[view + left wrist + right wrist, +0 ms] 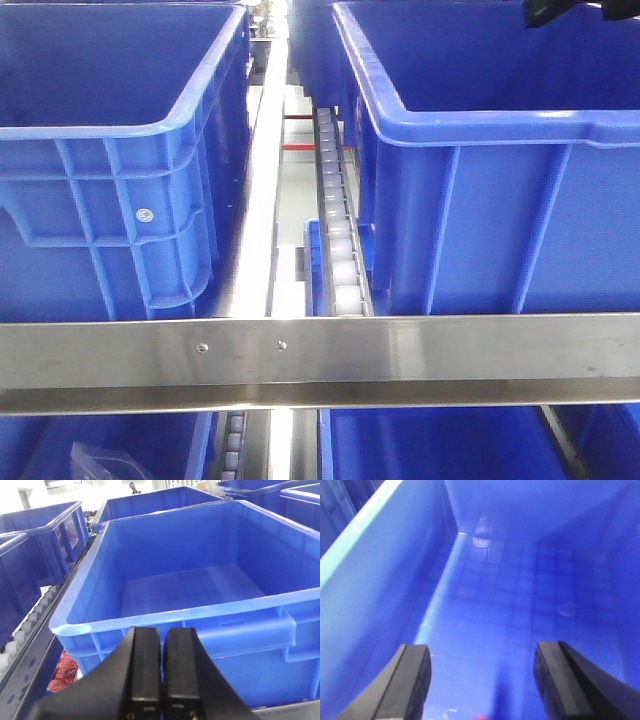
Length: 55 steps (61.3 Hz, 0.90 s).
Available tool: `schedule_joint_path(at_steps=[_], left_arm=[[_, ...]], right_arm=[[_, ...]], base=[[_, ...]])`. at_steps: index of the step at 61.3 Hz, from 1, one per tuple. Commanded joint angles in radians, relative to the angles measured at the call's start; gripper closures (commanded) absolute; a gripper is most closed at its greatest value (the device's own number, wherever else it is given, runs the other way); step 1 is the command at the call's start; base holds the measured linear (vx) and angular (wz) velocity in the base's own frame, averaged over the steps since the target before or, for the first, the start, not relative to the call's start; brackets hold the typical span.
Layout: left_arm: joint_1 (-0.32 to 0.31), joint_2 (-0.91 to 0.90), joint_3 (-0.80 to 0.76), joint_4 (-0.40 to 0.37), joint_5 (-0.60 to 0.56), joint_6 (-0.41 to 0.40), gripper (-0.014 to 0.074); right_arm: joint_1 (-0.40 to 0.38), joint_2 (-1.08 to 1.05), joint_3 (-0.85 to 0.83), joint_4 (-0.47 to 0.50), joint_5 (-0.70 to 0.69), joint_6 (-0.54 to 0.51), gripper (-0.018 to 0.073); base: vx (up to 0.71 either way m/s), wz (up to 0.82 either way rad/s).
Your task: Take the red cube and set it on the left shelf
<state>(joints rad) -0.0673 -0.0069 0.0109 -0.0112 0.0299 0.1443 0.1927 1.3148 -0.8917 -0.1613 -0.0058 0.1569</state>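
Note:
My right gripper [482, 650] stands open inside a deep blue bin [375, 580], its fingers wide apart above the bin's floor. At the bottom edge of the right wrist view, between the fingers, shows a sliver of bright red [480, 718]. It looks like the red cube, but too little shows to be sure. My left gripper [162, 631] is shut with nothing in it, just in front of the rim of another blue bin [200, 612]. In the front view the left shelf [100, 355] is a steel rack level that carries a blue bin [110, 150].
A second blue bin [480, 170] stands to the right of a roller track [335, 230]. A dark part [570, 10] hangs over its rim. A steel rail [400, 360] crosses the front. Red mesh [62, 672] lies below the left bin. A clear bag [105, 462] lies on the lower level.

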Motion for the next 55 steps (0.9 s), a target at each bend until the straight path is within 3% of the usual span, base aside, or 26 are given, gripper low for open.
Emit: schedule_joint_path(at_steps=[1,14,20,31,55], left_arm=[[-0.001,0.008,0.022,-0.005,-0.091,0.001,0.0491],[-0.001,0.008,0.022,-0.005,-0.091,0.001,0.0491],[-0.001,0.008,0.022,-0.005,-0.091,0.001,0.0491],[-0.001,0.008,0.022,-0.005,-0.091,0.001,0.0491],[-0.001,0.008,0.022,-0.005,-0.091,0.001,0.0491]], right_arm=[[-0.003,-0.027,-0.039,-0.006,-0.089,-0.002,0.0028],[-0.003,-0.039,-0.039,-0.006,-0.045,-0.002,0.0062],[-0.003,-0.076,-0.035,-0.006,-0.001,-0.002,0.0177],[-0.004,-0.211,0.044,-0.006,-0.04,-0.002,0.0519],[-0.004,-0.525,0.326,-0.006,-0.149,-0.002,0.0503]], base=[[0.0,0.0],[0.0,0.0],[0.0,0.0],[-0.01,-0.08],[0.0,0.0]])
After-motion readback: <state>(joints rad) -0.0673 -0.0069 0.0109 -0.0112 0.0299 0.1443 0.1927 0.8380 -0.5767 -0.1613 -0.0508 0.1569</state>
